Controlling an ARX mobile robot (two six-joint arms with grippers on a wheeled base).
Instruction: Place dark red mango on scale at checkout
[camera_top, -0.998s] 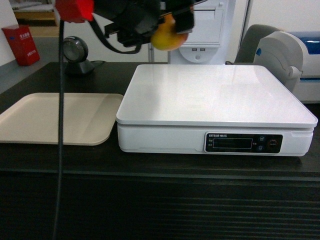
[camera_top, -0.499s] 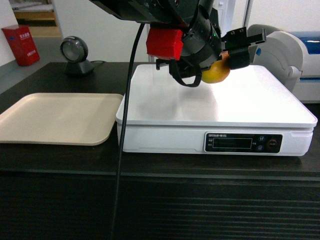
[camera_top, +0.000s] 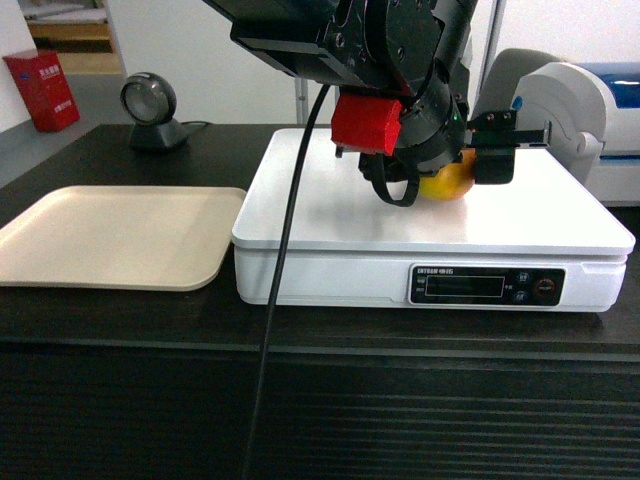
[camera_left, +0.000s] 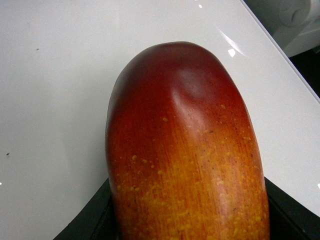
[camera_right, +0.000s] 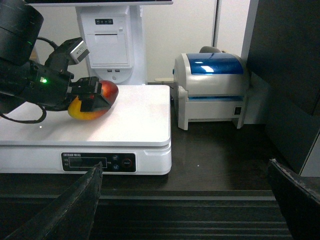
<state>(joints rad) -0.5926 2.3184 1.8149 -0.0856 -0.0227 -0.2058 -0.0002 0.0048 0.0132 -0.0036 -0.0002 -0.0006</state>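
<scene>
**Mango Reaching the Scale**

At the upper centre of the head view, the left gripper (camera_top: 472, 172) is pinching the dark red mango (camera_top: 449, 182) between its black fingers and holding it on or just above the glossy platform of the white scale (camera_top: 340, 215); whether the fruit is resting its weight there cannot be told. In the left wrist view the mango (camera_left: 185, 150) is filling the frame, red at its tip and orange nearer the camera, with the white platform lying close behind it. The right gripper (camera_right: 185, 200) is hanging spread wide at the bottom of its own view, clear of the scale (camera_right: 140, 115) and gripping nothing.

The scale is sitting on the dark checkout (camera_top: 320, 400), with a beige tray (camera_top: 110, 235) at its left and a printer (camera_right: 212, 87) at its right.

The risk now lies in the release: the mango is oval and smooth, the platform slick, so opening the fingers while the fruit is tilted or off the surface could send it rolling toward the right edge.
</scene>
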